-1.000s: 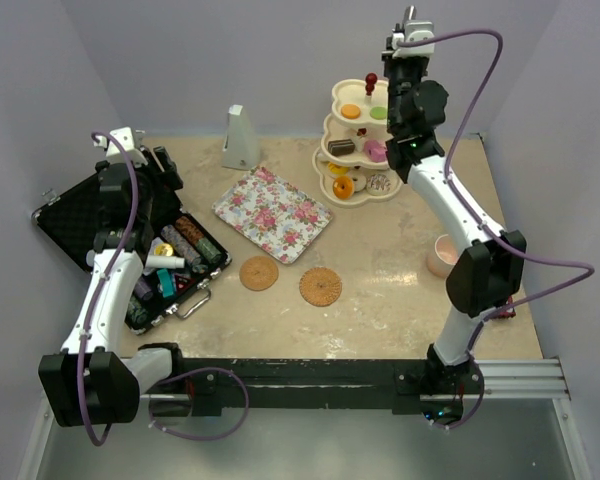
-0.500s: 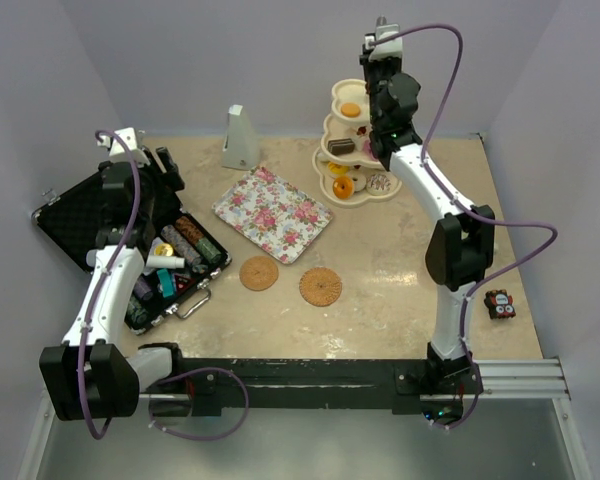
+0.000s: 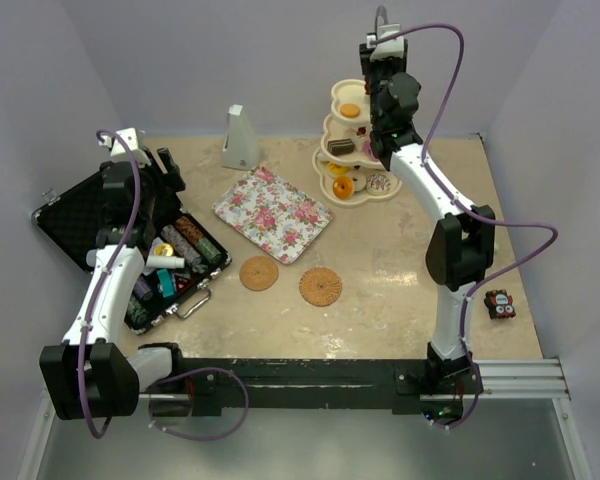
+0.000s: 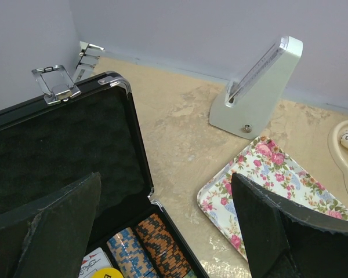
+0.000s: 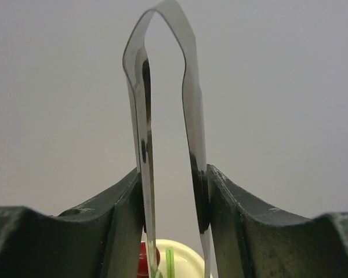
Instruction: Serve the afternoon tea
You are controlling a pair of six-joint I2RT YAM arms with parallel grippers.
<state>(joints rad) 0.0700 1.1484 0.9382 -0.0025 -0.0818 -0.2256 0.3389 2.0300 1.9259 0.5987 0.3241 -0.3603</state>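
The cream three-tier stand [image 3: 332, 167] stands at the back of the table with toy donuts and cakes on it: an orange one [image 3: 350, 110] on the top tier, a brown cake [image 3: 341, 147] on the middle tier. My right gripper [image 3: 380, 35] is high above the stand and shut on metal tongs [image 5: 162, 87], whose looped end points past the fingers. Below the tongs the red knob [image 5: 140, 260] and the cream top tier [image 5: 182, 255] show. Two woven coasters [image 3: 259, 272] [image 3: 321, 286] lie mid-table. My left gripper [image 4: 162, 231] is open and empty over the black case [image 4: 58, 162]. No mug is in view.
A floral tray [image 3: 272, 212] lies between the case and the stand; it also shows in the left wrist view [image 4: 261, 174]. A grey pyramid-shaped object [image 3: 240, 138] stands at the back. A small dark and red thing [image 3: 498, 303] lies near the right edge. The case holds chip stacks [image 4: 162, 246].
My right arm has swung left with the tongs and now hangs over the stand; since half a second ago it has hardly moved. The left arm has stayed put.
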